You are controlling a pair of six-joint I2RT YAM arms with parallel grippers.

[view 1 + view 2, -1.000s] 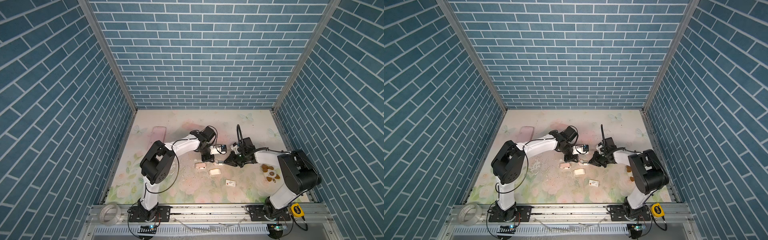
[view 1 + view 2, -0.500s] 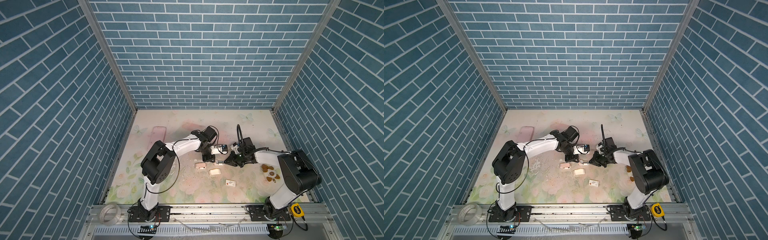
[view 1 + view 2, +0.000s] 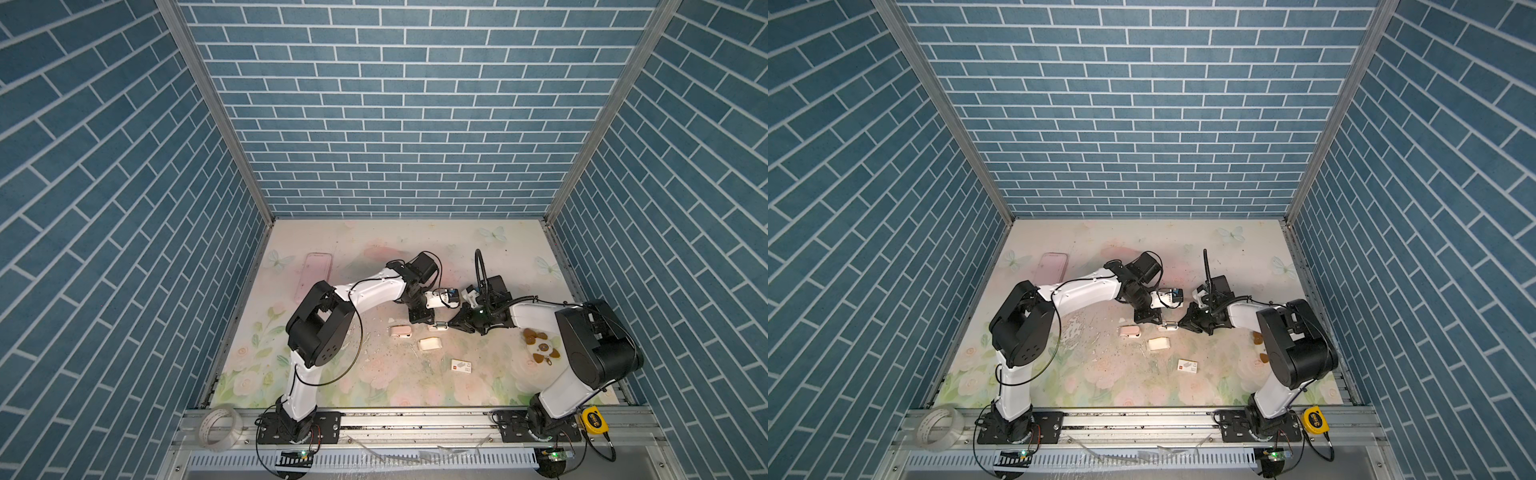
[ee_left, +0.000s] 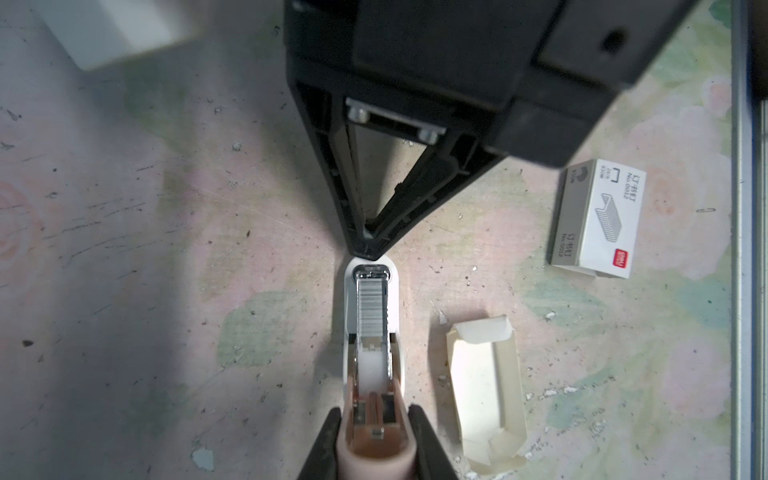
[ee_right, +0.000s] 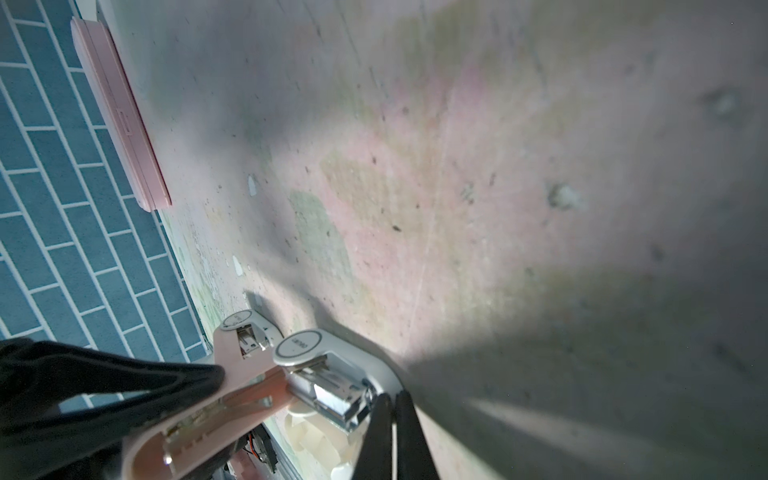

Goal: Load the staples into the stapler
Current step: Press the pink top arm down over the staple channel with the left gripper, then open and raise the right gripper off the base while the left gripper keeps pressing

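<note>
L gripper [image 4: 374,436]: jaws pinch the stapler [image 4: 394,286] by its pink lid, swung open. The staples [image 4: 371,305] sit in the magazine. The cream tray [image 4: 484,390] beside it looks empty. R gripper [image 4: 368,247]: jaws pressed together, tip at the stapler's nose. Risk imo: an R shove skews the strip or slides the base, so the lid jams. Sleeve [image 4: 598,224] reads "No.0012".

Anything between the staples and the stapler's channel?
Nothing visible: the staples already lie in the open channel of the stapler. The right tool, shut, sits at its front end; the left tool grips the pink lid.
</note>
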